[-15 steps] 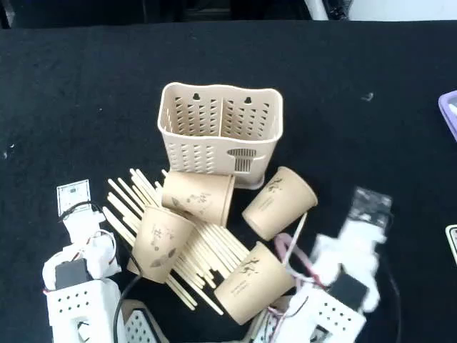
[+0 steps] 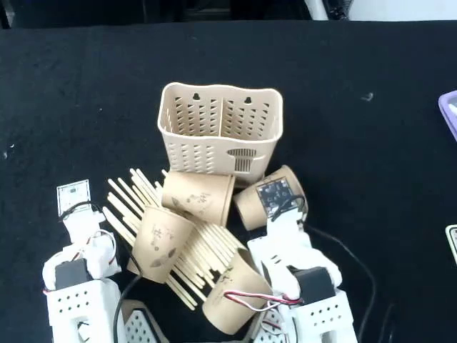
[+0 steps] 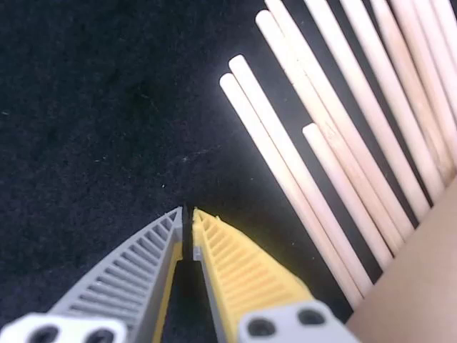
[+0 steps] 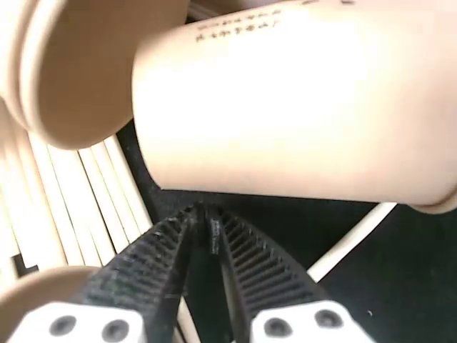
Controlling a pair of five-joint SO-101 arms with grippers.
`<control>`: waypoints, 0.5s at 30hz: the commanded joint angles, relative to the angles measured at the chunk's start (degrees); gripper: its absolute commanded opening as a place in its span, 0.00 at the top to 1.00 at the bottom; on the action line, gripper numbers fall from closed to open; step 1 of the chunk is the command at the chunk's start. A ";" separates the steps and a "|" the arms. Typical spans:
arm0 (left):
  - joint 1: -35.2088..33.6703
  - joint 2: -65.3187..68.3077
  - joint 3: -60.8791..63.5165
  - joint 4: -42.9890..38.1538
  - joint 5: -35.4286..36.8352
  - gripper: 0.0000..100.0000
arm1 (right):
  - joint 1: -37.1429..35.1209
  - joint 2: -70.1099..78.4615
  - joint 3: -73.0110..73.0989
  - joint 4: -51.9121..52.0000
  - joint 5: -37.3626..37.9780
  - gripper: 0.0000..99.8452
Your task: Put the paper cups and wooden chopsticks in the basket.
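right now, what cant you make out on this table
- Count of pale wooden chopsticks: high view, two tan paper cups lie over them.
- Tan cup by the beige slotted plastic basket: high view, white right arm covers part.
- Purple object: high view, cut off at edge.

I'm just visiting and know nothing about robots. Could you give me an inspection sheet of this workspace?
Surface: black cloth table.
Job's things: basket upright, both compartments look empty; four paper cups lying on their sides before it; wooden chopsticks piled under and beside them.
Clutter: white card and purple object at right edge.
Grippers: left pincer shut, beside chopstick ends; right pincer shut, tips at a cup's side.
Cables: black cable beside right arm; red and white wires over a cup.
Surroundings: dark backdrop; white objects beyond the table's far edge.
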State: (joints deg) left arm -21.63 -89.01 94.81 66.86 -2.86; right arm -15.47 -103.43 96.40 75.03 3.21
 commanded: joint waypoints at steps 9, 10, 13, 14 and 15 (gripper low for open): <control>-0.40 0.62 0.13 -0.79 0.35 0.96 | -0.44 -4.97 0.04 -0.26 -0.62 0.99; -0.40 0.62 0.13 -0.79 0.35 0.96 | -0.44 -5.05 0.04 -0.26 -0.62 0.99; -0.40 0.62 0.13 -0.79 0.35 0.96 | -0.44 -5.05 0.04 -0.79 -0.53 0.98; -0.40 0.62 0.13 -0.79 0.35 0.96 | -0.62 -5.05 0.04 -0.79 -0.53 0.98; -0.40 0.62 0.13 -0.79 0.35 0.96 | -0.62 -5.05 0.04 -0.79 -0.53 0.98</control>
State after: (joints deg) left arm -21.63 -89.01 94.81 66.86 -2.86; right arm -15.47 -103.43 96.40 75.03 3.21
